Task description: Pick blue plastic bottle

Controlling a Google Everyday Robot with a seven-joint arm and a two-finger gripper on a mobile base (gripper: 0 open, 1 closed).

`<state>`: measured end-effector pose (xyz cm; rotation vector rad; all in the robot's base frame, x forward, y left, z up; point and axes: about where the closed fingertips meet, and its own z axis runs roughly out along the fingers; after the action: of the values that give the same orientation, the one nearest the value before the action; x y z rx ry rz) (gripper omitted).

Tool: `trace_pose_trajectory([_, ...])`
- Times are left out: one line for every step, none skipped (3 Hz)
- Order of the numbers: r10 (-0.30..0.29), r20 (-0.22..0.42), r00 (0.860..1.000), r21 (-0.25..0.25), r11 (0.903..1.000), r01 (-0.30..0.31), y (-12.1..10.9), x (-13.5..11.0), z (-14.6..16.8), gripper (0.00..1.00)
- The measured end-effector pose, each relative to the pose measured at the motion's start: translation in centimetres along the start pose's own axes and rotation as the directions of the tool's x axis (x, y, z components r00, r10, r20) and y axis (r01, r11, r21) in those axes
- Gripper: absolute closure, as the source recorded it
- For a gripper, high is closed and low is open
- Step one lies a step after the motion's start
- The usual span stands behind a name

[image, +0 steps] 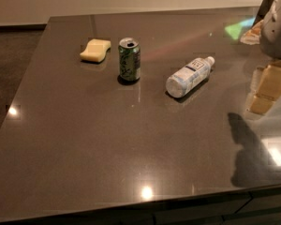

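Observation:
The blue plastic bottle lies on its side near the middle of the dark table. It is clear and pale, with a white cap pointing to the back right and a white label with dark print. My gripper, tan under a white arm, hangs at the right edge of the view. It is well to the right of the bottle, apart from it and holding nothing I can see.
A green drink can stands upright left of the bottle. A yellow sponge lies further left and back. The gripper's shadow falls on the table's front right. The floor lies beyond the table's left edge.

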<state>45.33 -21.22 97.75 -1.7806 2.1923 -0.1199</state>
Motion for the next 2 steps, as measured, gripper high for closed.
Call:
trace_pose_trajectory([-0.084,0.008,0.996,0.004,0.9964,0.084,-2.9,-1.4,1.2,0.00])
trace_pose_trajectory([-0.180,0.034,0.983,-0.020,0.9834,0.180,-5.9,-2.9,3.3,0.00])
